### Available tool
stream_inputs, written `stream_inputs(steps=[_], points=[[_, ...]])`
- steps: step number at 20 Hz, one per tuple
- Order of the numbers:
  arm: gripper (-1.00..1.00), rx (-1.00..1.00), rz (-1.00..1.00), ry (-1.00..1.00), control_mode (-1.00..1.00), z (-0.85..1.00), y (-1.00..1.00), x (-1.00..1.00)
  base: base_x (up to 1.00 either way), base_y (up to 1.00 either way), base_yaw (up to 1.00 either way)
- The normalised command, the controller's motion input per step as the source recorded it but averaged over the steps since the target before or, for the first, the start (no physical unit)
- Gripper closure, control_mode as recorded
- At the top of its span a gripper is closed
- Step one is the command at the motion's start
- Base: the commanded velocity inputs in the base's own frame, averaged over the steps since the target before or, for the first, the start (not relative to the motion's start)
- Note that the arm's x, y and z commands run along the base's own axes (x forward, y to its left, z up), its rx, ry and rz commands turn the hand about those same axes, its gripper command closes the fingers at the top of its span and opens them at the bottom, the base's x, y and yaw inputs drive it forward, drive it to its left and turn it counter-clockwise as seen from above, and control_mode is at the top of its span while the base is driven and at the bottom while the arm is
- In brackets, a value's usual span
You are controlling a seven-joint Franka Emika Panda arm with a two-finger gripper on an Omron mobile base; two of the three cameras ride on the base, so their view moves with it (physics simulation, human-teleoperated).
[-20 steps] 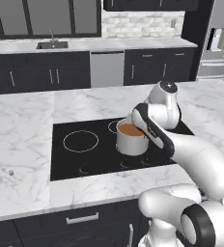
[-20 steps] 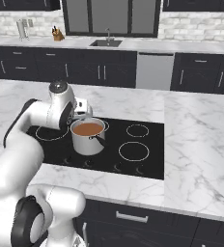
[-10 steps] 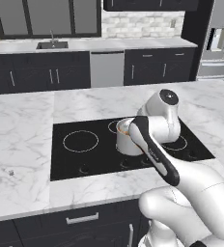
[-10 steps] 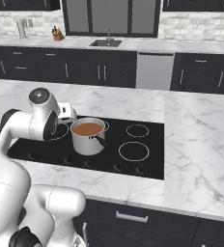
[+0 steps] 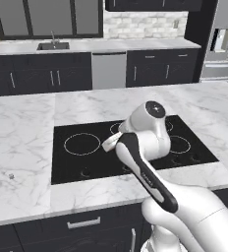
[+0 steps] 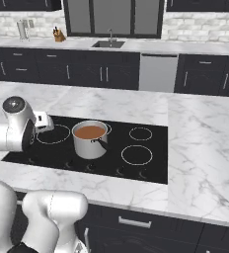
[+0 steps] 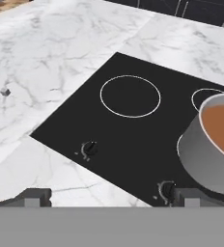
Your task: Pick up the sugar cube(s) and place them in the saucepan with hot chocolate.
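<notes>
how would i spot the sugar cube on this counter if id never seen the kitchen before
Start at the black cooktop set into the white marble island, where the steel saucepan of hot chocolate stands. Look across the bare marble on the side away from the pan, near the island's front edge. The sugar cube is a tiny pale speck there, alone.

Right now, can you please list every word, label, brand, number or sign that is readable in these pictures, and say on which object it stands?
No readable text in any view.
Cooktop: white burner rings and small knob markings, no letters or numbers.
Saucepan: plain steel, no brand.
Fridge panel: pale patch, too blurred to read.
Robot arm: small marking on the black strip, too blurred to read.
</notes>
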Motion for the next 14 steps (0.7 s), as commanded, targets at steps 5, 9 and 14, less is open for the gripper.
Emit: stream_inputs(steps=[5,9,14], points=[[-1.00,-0.02,0.07,0.15,-1.00,0.00,1.00,-0.07,0.00,0.00,0.00],[-1.00,-0.05,0.04,0.18,-1.00,0.00,1.00,0.00,0.00,0.00,0.00],[-1.00,-0.06,0.03,0.17,-1.00,-0.01,1.00,0.00,0.00,0.00,0.00]])
